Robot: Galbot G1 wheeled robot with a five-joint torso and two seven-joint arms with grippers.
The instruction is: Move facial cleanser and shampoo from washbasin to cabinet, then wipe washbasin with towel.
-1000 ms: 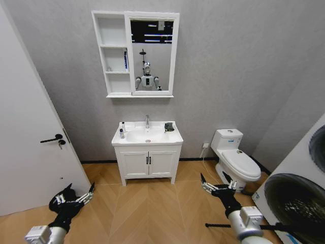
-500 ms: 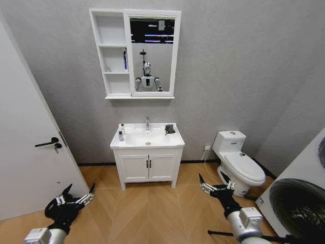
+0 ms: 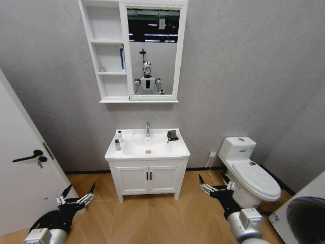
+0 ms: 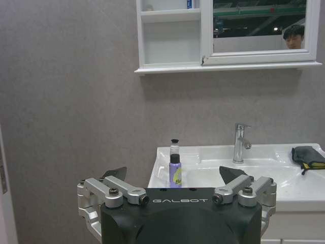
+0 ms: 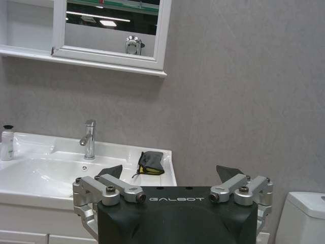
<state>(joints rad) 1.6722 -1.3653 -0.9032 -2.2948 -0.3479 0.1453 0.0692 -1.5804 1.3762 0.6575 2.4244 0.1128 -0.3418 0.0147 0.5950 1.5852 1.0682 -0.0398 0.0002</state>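
The white washbasin (image 3: 165, 150) stands against the far wall on its cupboard. At its left rim stand the facial cleanser and shampoo as two small bottles: a white one with a black cap (image 3: 120, 135) (image 4: 174, 148) and a purple one (image 3: 118, 145) (image 4: 175, 175); I cannot tell which is which. The dark towel (image 3: 172, 135) (image 4: 306, 154) (image 5: 151, 162) lies at the back right corner. Above hangs the cabinet (image 3: 105, 51) with open shelves and a mirror. My left gripper (image 3: 76, 197) (image 4: 174, 175) and right gripper (image 3: 216, 186) (image 5: 170, 172) hang open and low, well short of the basin.
A white door (image 3: 20, 173) stands close on my left. A toilet (image 3: 251, 175) sits right of the basin, and a washing machine (image 3: 307, 216) is at the near right. Wooden floor (image 3: 152, 218) lies between me and the two-door cupboard (image 3: 147, 178). A chrome tap (image 3: 148, 129) rises behind the bowl.
The whole view has shifted: the basin and cabinet appear larger and nearer, the door and washing machine slide towards the edges. Both grippers keep the same open pose.
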